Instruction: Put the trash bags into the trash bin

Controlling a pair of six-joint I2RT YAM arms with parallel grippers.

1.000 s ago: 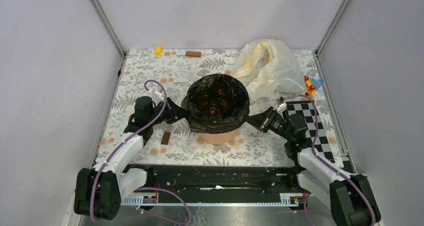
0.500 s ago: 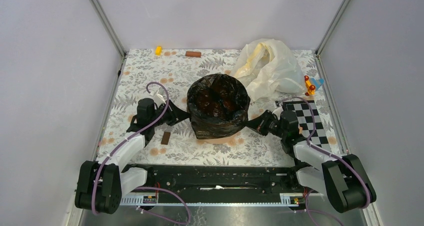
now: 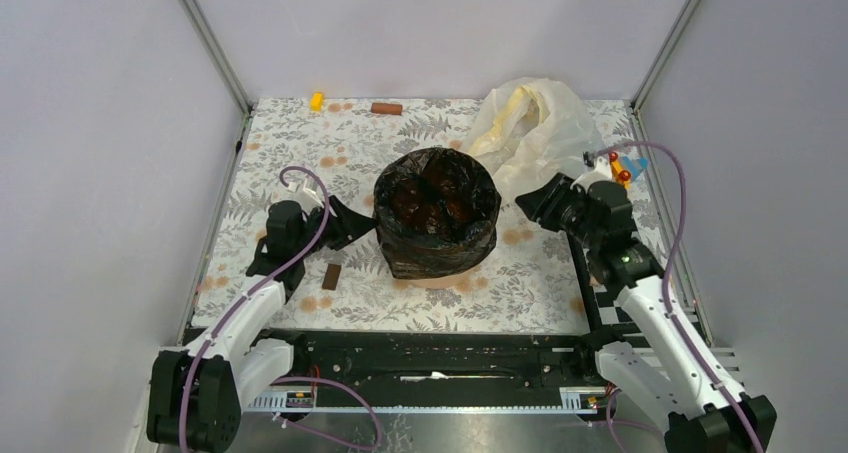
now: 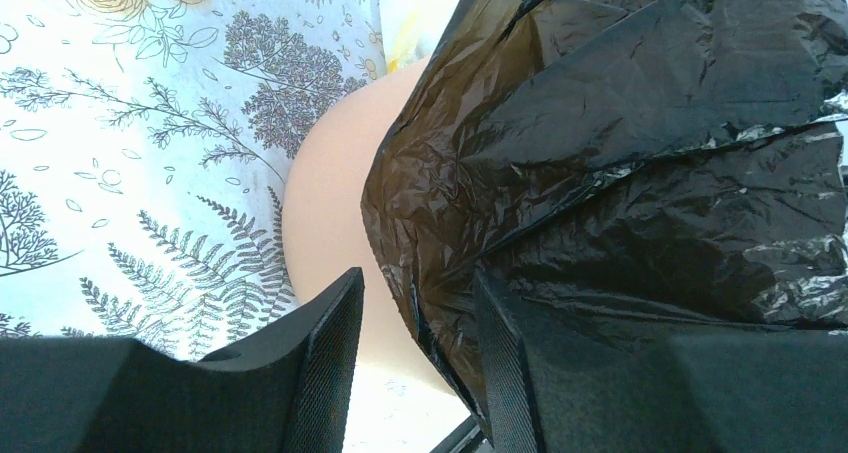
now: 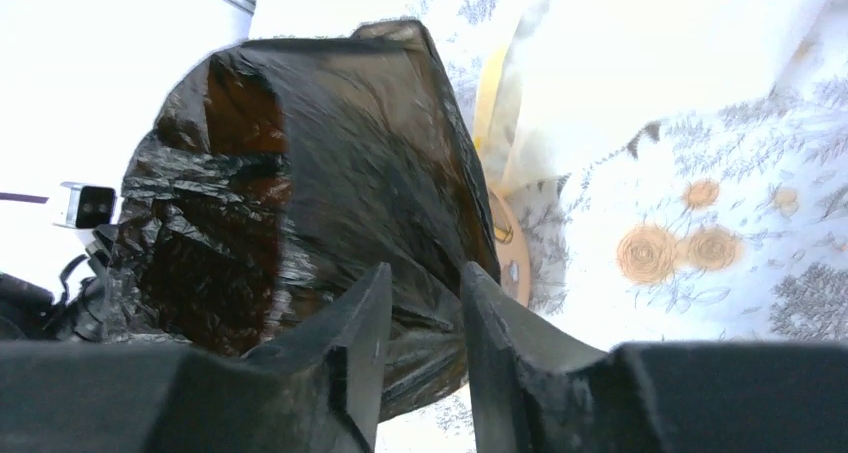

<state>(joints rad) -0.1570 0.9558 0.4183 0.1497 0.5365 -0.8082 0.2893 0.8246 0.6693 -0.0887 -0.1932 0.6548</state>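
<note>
The black trash bag (image 3: 437, 208) lines the peach-orange trash bin (image 3: 437, 277), its skirt draped far down the outside wall. My left gripper (image 3: 366, 227) sits at the bin's left side. In the left wrist view its jaws (image 4: 415, 343) stand open, and the bag's loose hem (image 4: 620, 153) hangs in the gap against the right finger (image 4: 510, 363), unpinched, with the bin wall (image 4: 330, 213) behind. My right gripper (image 3: 523, 198) hovers clear of the bag's right side. It is open (image 5: 425, 313), with nothing between its fingers and the bag (image 5: 300, 173) beyond them.
A cream-white plastic bag (image 3: 535, 133) lies at the back right, close to my right gripper. A checkerboard mat (image 3: 640, 263) and a small coloured toy (image 3: 625, 168) sit at the right edge. A brown block (image 3: 386, 108), a yellow piece (image 3: 317, 100) and a dark chip (image 3: 331, 276) lie on the floral table.
Both grippers have opened and let go of the bag's skirt. The right arm has risen and swung away to the back right; the left stays beside the bin.
</note>
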